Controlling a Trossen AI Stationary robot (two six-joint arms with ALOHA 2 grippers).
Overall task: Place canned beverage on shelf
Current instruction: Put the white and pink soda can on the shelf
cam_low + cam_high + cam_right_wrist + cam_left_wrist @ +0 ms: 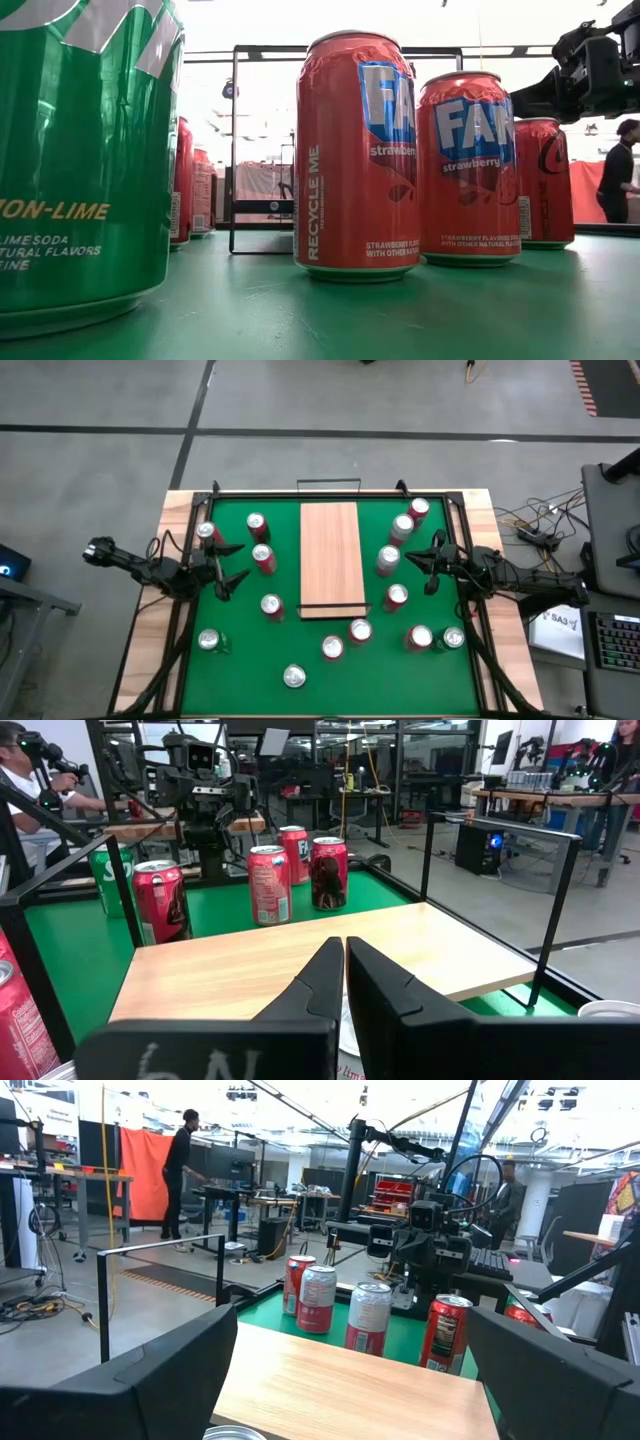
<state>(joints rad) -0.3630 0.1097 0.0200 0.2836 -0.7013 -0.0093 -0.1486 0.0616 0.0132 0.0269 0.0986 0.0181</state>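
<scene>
Cans (262,559) scattered on desk both sides of shelf (330,557); none on it. Shelf mid-desk, long axis running away from me. My left jaws (228,568) spread, nearest can just beside; right jaws (424,565) pressed together, empty.

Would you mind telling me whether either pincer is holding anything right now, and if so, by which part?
Nothing is held. The left pincer stands open and empty over the mat, left of the shelf; the right pincer is shut on nothing, right of the shelf.
</scene>
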